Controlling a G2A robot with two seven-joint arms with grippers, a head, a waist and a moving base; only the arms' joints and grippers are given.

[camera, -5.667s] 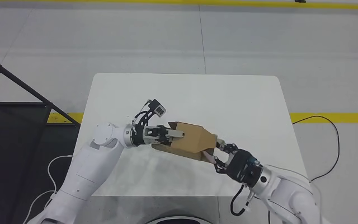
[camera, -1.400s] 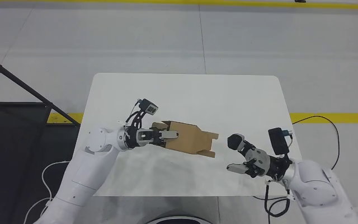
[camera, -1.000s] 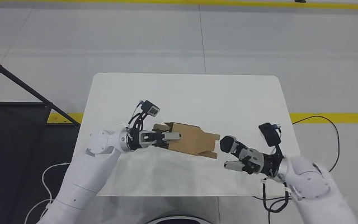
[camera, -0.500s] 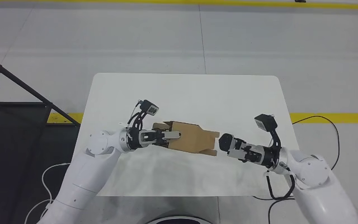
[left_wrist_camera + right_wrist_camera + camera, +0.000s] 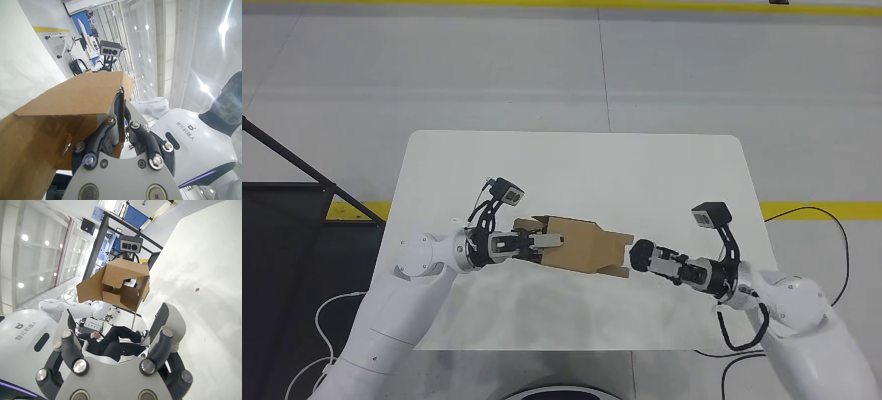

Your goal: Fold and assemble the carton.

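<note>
Working over the white table [image 5: 672,170], I hold the carton [image 5: 582,247], opened into a tube with end flaps unclosed; folding them remains. My left gripper [image 5: 122,115] clamps one wall; my right gripper [image 5: 117,321], spread wide, faces the unclosed end.

1. The carton [image 5: 582,248] is over the middle of the table [image 5: 662,170], nearer the robot's edge than the far edge, and runs lengthwise from left to right.
2. The left gripper [image 5: 542,242] is at the carton's left end, with one carton wall pinched between its fingers [image 5: 117,104].
3. The right gripper [image 5: 640,255] is just beside the carton's right end, fingers spread apart; whether they touch it cannot be told.
4. The carton's right end faces the right gripper, and one flap reaches toward the gap between its fingers.
5. A scrap [image 5: 197,290] lies on the table, apart from the carton.
6. A cable [image 5: 827,240] lies on the floor right of the table; a frame [image 5: 287,165] stands left of it.
</note>
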